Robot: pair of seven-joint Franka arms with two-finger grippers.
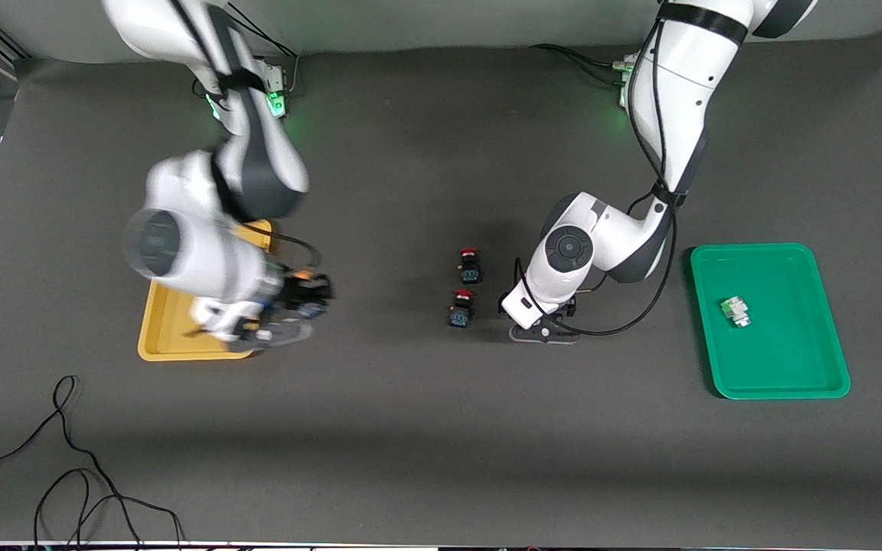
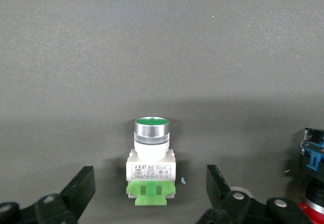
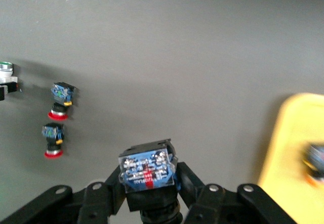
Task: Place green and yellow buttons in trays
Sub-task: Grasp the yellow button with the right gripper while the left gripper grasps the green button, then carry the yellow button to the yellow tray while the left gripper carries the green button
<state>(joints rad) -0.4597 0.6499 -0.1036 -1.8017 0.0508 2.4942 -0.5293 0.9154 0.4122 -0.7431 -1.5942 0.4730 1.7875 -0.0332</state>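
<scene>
My right gripper [image 1: 305, 295] is shut on a yellow button [image 3: 148, 176] with a black body and bluish base. It holds the button in the air beside the yellow tray [image 1: 173, 337]. The right wrist view shows that tray [image 3: 298, 148] with a blurred dark button [image 3: 316, 163] in it. My left gripper [image 1: 544, 327] is low at the table's middle. In the left wrist view it [image 2: 151, 179] is open around a green button [image 2: 151, 158] that lies on the table, its fingers clear on both sides. The green tray [image 1: 793, 367] holds another green button [image 1: 735, 311].
Two red-capped black switches [image 1: 470, 265] [image 1: 462, 307] lie on the table beside my left gripper, toward the right arm's end. Black cables [image 1: 66, 474] trail over the table's front corner at the right arm's end.
</scene>
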